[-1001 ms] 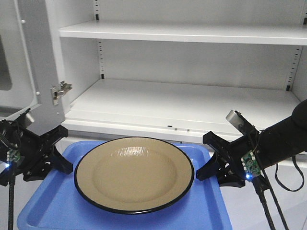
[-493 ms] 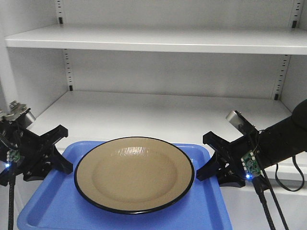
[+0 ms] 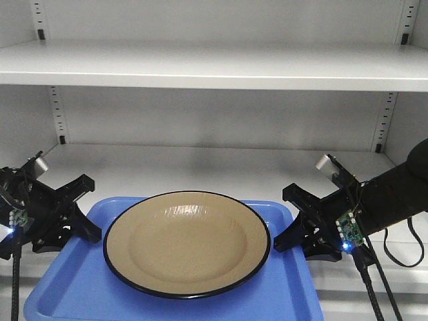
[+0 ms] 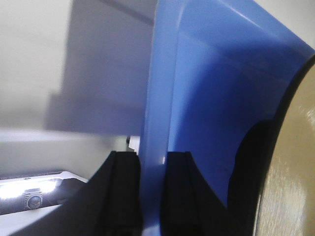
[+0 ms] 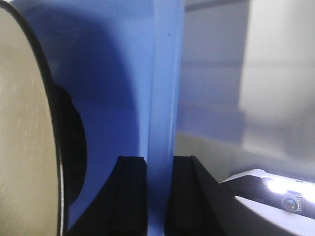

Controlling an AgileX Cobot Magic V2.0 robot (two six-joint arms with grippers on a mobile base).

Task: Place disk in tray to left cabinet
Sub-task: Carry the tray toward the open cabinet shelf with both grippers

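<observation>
front view: disk (image 3: 187, 243) is lying centred in the tray (image 3: 73, 287), which is hanging level before the cabinet (image 3: 214, 164) shelf. left wrist view: left gripper (image 4: 151, 158) is pinching the tray's left rim, jaws narrowly apart. right wrist view: right gripper (image 5: 157, 162) is pinching the right rim likewise.

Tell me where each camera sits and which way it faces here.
Front view: above and behind the tray, facing into the left cabinet; left gripper and right gripper clamp the tray's side rims, disk on it.
Left wrist view: on the left arm, looking along its fingers, which pinch the tray rim.
Right wrist view: mirrored, its fingers pinching the opposite rim.
Shared: both wrist views show the blue rim and the disk's edge.
</observation>
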